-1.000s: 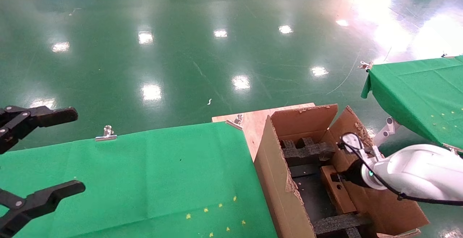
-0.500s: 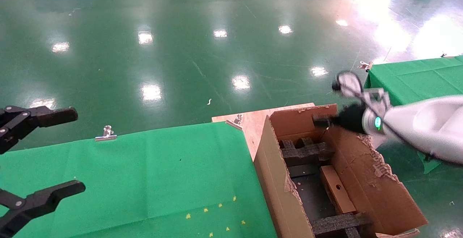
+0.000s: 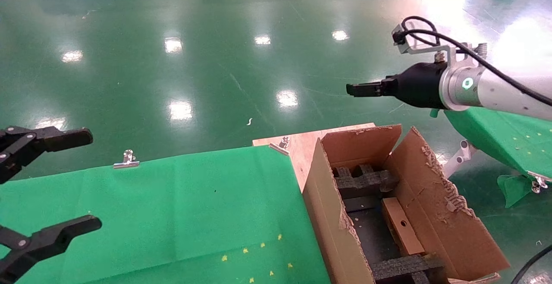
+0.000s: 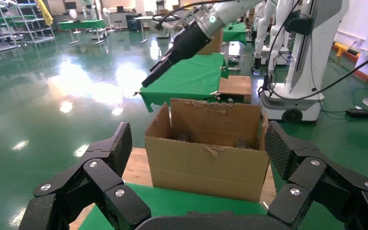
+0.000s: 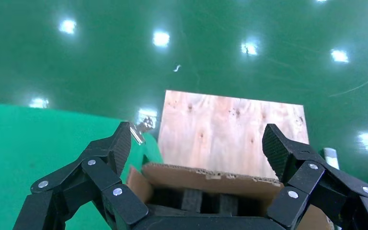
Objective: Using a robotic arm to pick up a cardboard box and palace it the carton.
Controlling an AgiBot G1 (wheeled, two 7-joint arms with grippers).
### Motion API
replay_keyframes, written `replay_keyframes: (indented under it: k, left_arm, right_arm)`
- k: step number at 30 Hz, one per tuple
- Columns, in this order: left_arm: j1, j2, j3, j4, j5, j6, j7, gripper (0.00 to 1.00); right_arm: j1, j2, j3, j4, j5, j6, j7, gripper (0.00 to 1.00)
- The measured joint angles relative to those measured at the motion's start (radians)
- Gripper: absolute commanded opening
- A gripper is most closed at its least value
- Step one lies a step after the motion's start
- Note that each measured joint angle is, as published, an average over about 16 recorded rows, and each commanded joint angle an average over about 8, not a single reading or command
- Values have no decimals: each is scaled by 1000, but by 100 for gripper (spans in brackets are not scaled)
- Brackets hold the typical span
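The small brown cardboard box (image 3: 401, 225) lies inside the large ragged-flapped carton (image 3: 332, 215), between black foam inserts (image 3: 364, 180). My right gripper (image 3: 351, 89) hangs high above the carton's far end on its white arm (image 3: 496, 92). In the right wrist view it (image 5: 196, 143) is open and empty, over the carton's far rim (image 5: 206, 175). My left gripper (image 3: 88, 179) is open and empty over the green table at the left. In the left wrist view it (image 4: 199, 148) faces the carton (image 4: 203, 163), and the right arm (image 4: 187, 43) shows above. The small box is hidden in both wrist views.
A green-clothed table (image 3: 172, 215) abuts the carton's left wall, with metal clips (image 3: 127, 159) on its far edge. A plywood board (image 3: 302, 143) lies behind the carton. A second green table (image 3: 509, 137) stands at the right. Other robots (image 4: 311, 52) stand beyond.
My right arm has risen out of the carton and swung up and away, leaving the small box inside. The left arm has not moved.
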Motion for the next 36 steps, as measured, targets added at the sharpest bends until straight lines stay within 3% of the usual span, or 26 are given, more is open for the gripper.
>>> replay_keyframes:
  k: [7, 15, 36]
  left_arm:
    - [0, 0, 0, 0, 0, 0, 0, 100]
    - [0, 0, 0, 0, 0, 0, 0, 100]
    - [0, 0, 0, 0, 0, 0, 0, 100]
  right_arm:
    - [10, 3, 12, 0, 43, -12, -30, 100]
    - [-51, -7, 86, -7, 87, -59, -115, 100]
    - [-361, -50, 549, -37, 465, -353, -682, 100]
